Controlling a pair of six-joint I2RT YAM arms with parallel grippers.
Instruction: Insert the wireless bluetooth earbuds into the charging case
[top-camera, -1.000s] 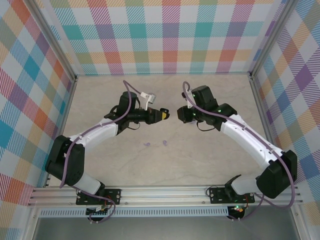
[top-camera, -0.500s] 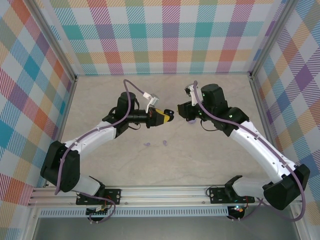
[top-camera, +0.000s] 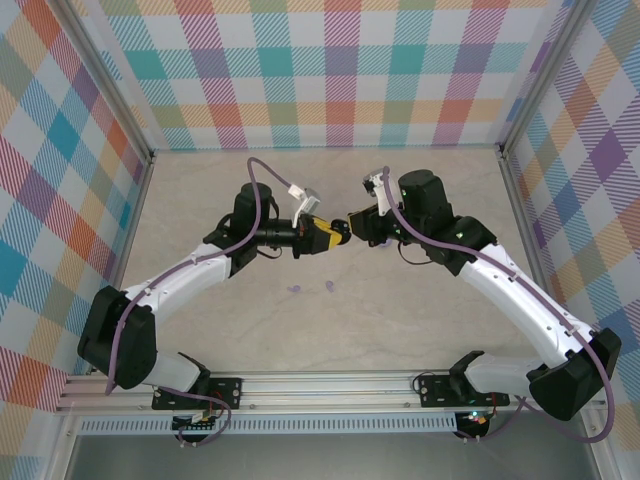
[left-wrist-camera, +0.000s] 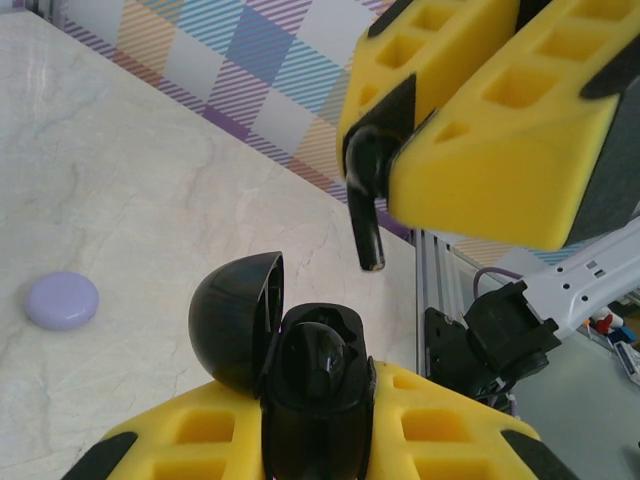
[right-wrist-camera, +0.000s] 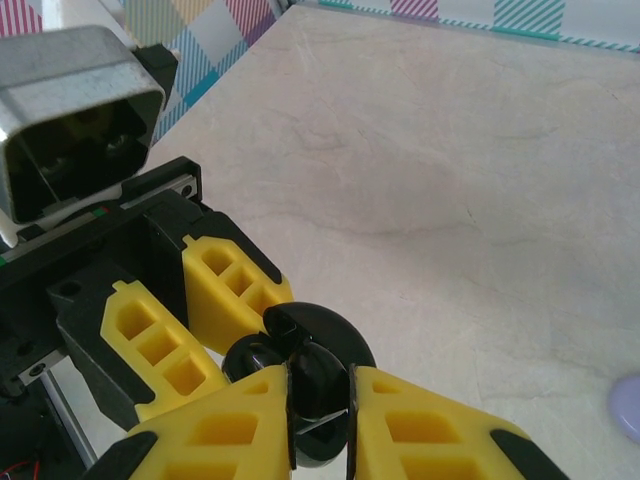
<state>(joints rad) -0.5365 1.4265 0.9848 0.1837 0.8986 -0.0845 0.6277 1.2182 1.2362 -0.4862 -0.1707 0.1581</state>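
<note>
Marble tabletop (top-camera: 450, 185); earbud (left-wrist-camera: 366, 205) half-hidden between jaws

No text, label, brand or number can be read anywhere.

The walls (top-camera: 330, 70) carry a check pattern of teal, orange, purple, pink and yellow stripes on white. The table (top-camera: 200, 190) is pale beige with faint grey veins, like marble. Both arms, the left arm (top-camera: 185, 275) and the right arm (top-camera: 510, 290), are white with black joints, and a purple cable (top-camera: 262, 190) runs along each. The left gripper (left-wrist-camera: 318, 430) and the right gripper (left-wrist-camera: 388, 150) are bright yellow with black corners. The charging case (left-wrist-camera: 235, 320) is glossy black, and the earbud (left-wrist-camera: 365, 190) above it is also black. At the left of the left wrist view lies a pale lilac round case (left-wrist-camera: 62, 300). Two tiny buds (top-camera: 296, 289) in the centre of the top view are lilac.
</note>
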